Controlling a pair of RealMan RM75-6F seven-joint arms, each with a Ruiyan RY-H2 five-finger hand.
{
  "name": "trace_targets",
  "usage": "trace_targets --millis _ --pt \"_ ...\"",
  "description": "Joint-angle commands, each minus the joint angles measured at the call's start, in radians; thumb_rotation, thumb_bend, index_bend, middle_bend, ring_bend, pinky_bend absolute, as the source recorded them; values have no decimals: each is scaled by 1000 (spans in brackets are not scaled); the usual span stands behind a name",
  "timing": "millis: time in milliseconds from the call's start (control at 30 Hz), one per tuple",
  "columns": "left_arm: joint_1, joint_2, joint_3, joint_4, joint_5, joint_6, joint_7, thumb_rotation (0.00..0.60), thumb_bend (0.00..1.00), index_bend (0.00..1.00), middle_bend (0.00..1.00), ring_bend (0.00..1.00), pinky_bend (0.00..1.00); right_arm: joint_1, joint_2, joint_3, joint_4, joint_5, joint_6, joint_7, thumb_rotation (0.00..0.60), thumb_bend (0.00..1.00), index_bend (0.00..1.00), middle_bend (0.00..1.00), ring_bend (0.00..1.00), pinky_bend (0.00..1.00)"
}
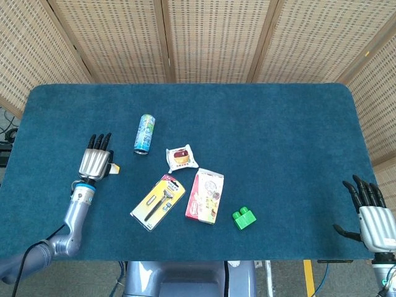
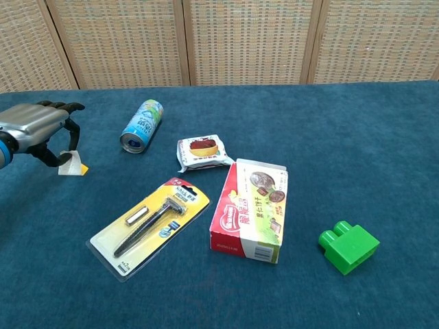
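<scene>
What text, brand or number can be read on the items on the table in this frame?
Red and green snack box: large printed characters, too blurred to read.
Razor pack: small print, unreadable.
Can: lettering too small to read.
Snack packet: no legible text.
Green block: none.

Head view high, steeply downward — chest view low, nearer, same table (image 1: pixel 278 136).
</scene>
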State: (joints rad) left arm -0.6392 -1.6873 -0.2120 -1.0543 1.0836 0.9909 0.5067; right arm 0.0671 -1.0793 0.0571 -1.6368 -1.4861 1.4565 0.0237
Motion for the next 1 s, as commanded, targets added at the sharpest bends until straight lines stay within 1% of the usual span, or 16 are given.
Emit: trace_targets --millis 33,200,300,400,500,567,633,667,800,933,1000 --pt "-24 -6 -22 31 -18 -18 8 600 483 653 0 0 0 1 -1 1 1 2 -2 0 600 53 84 0 0 0" --pt "-72 -31 -65 105 -63 -57 12 600 484 653 0 0 0 1 -1 2 2 5 -3 0 600 53 84 0 0 0" --pt "-93 -41 -86 128 -66 -43 4 600 484 653 0 0 0 1 0 4 4 10 -4 4 600 53 83 0 0 0" --pt "-99 -39 -108 113 -48 9 -32 600 483 653 0 0 0 2 1 6 6 15 -7 10 600 53 83 0 0 0" --pt "-90 -15 -127 63 -36 50 -80 600 478 641 0 0 0 2 2 5 6 13 -7 12 600 53 83 0 0 0" --pt "-73 17 -131 0 -27 77 -101 600 456 585 0 0 0 1 2 4 7 10 -4 14 600 53 84 0 0 0" --pt "-44 67 -119 -89 -5 109 -114 600 421 488 0 0 0 -1 4 4 6 9 0 15 600 53 83 0 0 0" --pt "-31 89 -111 -126 5 125 -113 600 396 410 0 0 0 -1 3 5 6 9 0 15 600 53 83 0 0 0" --pt "40 191 -71 -304 57 216 -99 600 311 199 0 0 0 0 2 4 4 8 0 8 600 53 83 0 0 0" --pt "125 302 -20 -490 77 287 -78 600 248 70 0 0 0 -2 -1 2 0 -1 7 -4 600 53 83 0 0 0" --pt "160 345 11 -553 89 311 -64 600 221 20 0 0 0 -3 -2 1 -2 -4 11 -8 600 53 83 0 0 0"
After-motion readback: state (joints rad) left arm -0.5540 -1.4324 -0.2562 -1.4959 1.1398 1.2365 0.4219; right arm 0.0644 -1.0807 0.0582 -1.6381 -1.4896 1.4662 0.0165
